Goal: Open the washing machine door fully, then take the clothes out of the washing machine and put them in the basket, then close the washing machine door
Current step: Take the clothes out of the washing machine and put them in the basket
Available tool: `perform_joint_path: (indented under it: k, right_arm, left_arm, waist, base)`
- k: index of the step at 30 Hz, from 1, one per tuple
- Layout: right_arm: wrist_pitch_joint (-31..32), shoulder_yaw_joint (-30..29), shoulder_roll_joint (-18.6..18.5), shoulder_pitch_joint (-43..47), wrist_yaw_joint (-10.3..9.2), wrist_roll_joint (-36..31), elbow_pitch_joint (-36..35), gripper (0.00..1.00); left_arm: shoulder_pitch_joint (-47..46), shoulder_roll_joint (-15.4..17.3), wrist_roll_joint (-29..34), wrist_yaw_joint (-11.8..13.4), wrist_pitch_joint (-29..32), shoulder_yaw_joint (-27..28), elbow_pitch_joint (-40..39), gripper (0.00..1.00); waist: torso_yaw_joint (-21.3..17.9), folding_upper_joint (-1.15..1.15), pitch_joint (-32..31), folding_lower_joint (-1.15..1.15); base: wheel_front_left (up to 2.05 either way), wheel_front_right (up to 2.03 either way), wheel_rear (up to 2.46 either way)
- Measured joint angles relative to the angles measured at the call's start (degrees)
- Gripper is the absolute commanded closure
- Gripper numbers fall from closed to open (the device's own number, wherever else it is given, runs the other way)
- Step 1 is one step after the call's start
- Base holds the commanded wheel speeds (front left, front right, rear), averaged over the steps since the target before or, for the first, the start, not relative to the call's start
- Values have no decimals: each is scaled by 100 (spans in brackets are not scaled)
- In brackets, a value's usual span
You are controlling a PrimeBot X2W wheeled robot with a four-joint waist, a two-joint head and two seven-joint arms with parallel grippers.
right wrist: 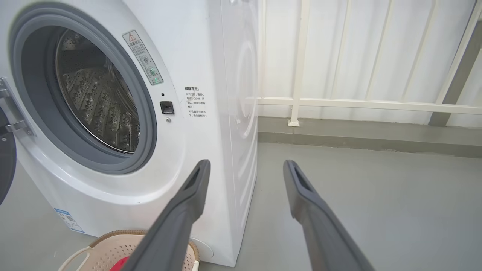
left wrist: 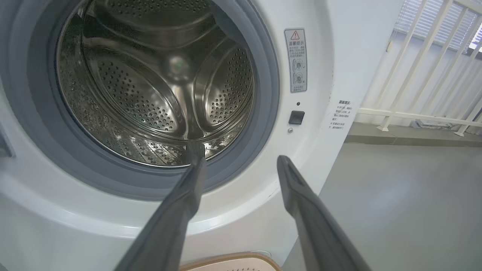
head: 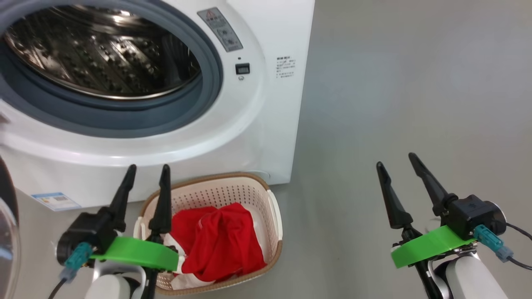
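The white washing machine (head: 266, 104) stands with its steel drum (left wrist: 150, 86) bare of clothes behind the grey gasket (right wrist: 145, 109). Its door (head: 6, 224) hangs swung out at the far left edge, black rim and glass partly seen. On the floor before the machine sits the cream basket (head: 257, 195) with the red clothes (head: 220, 241) heaped inside. My left gripper (head: 147, 168) hovers open over the basket's left side, holding nothing. My right gripper (head: 397, 160) is open over bare floor to the right, fingers (right wrist: 188, 195) apart and holding nothing.
Grey floor (head: 415, 83) spreads to the right of the machine. A white railing (right wrist: 357, 103) and a low grey kerb run behind it. A blue label (head: 56, 201) sits low on the machine's front, and the door hinge (right wrist: 11, 113) shows at its left.
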Motion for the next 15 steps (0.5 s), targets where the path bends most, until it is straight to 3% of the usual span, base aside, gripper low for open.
perform_joint_path:
  k: [6, 15]
  right_arm:
    - [-1, -216, 5, 110, 1, -131, -22, 0]
    - [0, -367, 16, 581, 1, -179, -62, 0]
  left_arm:
    - [374, 2, 96, 0, -20, 113, -642, 0]
    - [979, 5, 132, 51, -23, 151, -878, 0]
  waist:
    - [25, 0, -298, 0]
    - [6, 0, -783, 0]
  base:
    - [0, 0, 0]
    - [0, 0, 0]
